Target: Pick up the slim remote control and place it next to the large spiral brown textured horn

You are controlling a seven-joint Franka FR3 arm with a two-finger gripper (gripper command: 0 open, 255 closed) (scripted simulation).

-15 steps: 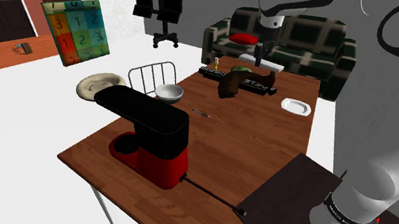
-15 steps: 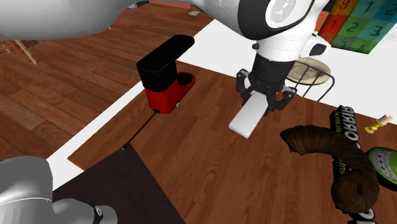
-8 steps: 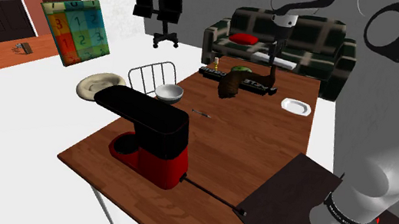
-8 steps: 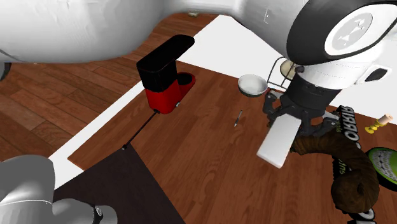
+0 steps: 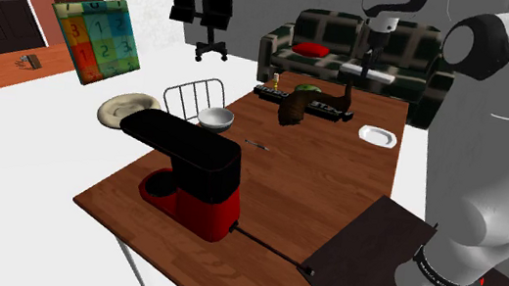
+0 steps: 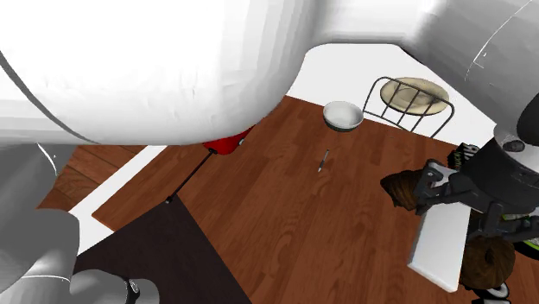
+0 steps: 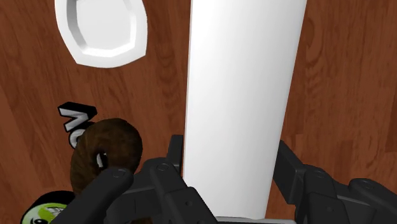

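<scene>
The horn [image 7: 105, 153] is lying on the table [image 7: 343, 95]. Just beside it the end effector [image 7: 232, 162] is clasping the slim remote control [image 7: 245, 76], drawn plain white, with its fingers pressing both long edges near one end. The remote's long axis is running roughly level above the table, and its free end is pointing away from the fingers, past the horn toward the small white dish [image 7: 102, 28]. Gripped this far off-centre, it is risking a pivot in the grip. If it is lowered carelessly, it could strike the horn or land on the dish.
</scene>
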